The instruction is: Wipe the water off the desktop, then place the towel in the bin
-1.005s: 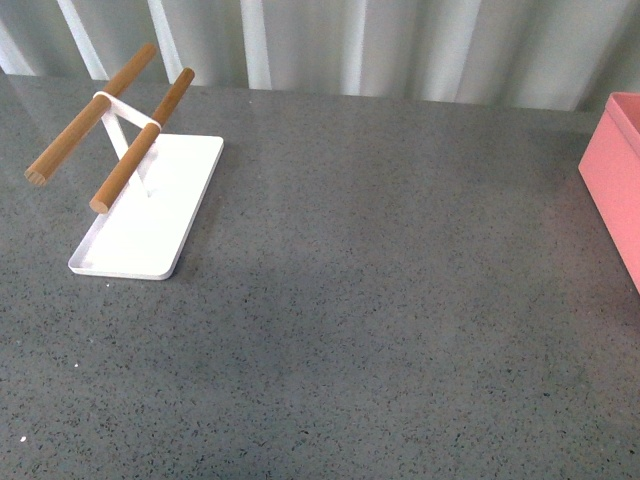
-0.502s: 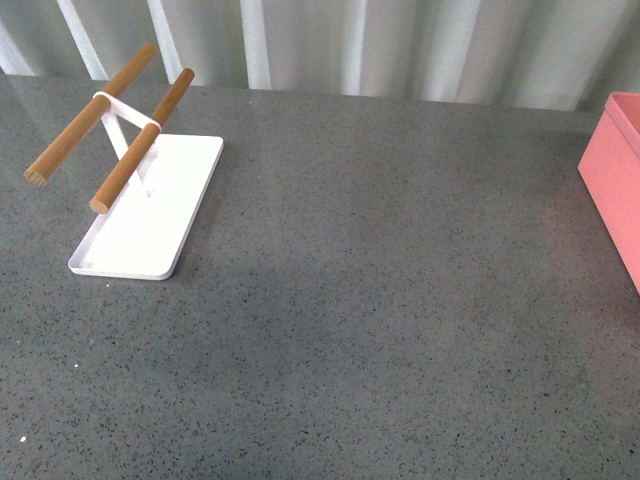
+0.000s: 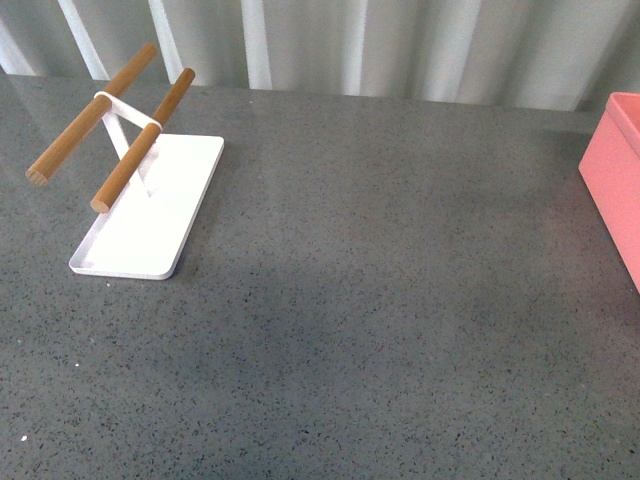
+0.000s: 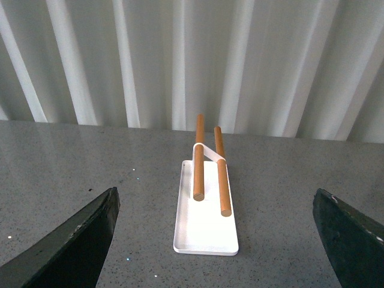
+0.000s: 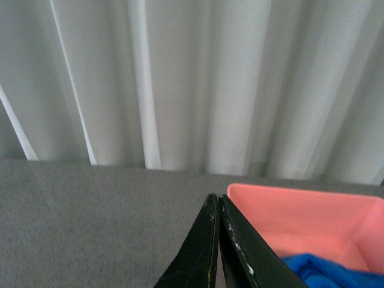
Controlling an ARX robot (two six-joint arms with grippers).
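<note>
While the right pincer stood pressed shut on nothing, its two dark fingers met just before the bin. The towel lay inside that pink bin, a blue fold showing over the near wall. The left pincer was spread wide above the grey surface. Farther off, a white tray with two wooden bars sat at the left, well apart from the bin, and pale curtains hung behind.

My front view cuts the bin at its edge, my right wrist view shows only a corner of towel behind my right gripper.
</note>
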